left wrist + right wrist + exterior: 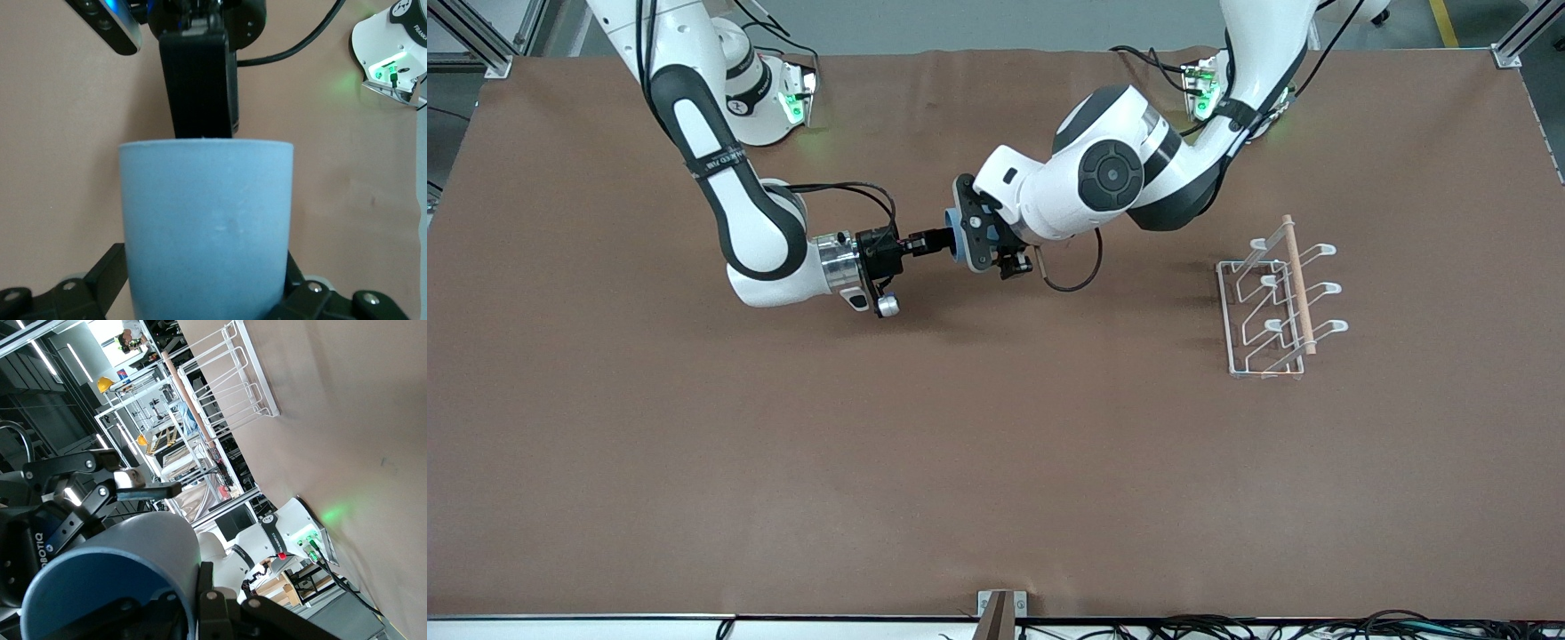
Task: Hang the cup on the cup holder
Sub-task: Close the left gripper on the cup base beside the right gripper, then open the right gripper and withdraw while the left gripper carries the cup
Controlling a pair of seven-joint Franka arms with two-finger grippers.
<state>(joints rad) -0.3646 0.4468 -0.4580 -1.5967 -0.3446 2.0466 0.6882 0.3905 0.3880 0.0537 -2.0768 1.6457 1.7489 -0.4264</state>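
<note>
- Front view, starting nearest that camera: the brown cloth-covered table lies bare along its lower stretch, with nothing on it between that edge and the arms.
- Toward the left arm's end of the table stands the white wire rack with its light wooden top rod, the cup holder. It is upright on its rectangular base, its looped prongs slant upward, and it is well apart from both grippers.
- Up over the middle of the table, the small light-blue tapered tumbler, the cup, is held in the air between the two grippers, lying roughly sideways.
- The right gripper meets the cup at its open end; the left wrist view shows one dark finger disappearing past the rim, so it looks clamped on the cup's wall.
- The left gripper sits around the cup's body; its fingers flank the tumbler on both sides in the left wrist view. They are not yet pressing.
- The step in hand reads as a handover from right to left.
- To do it well, the left fingers should clamp squarely on the body before the right lets go.
- The right finger should then draw straight out along the cup's axis, so the smooth plastic does not twist or slip.
</note>
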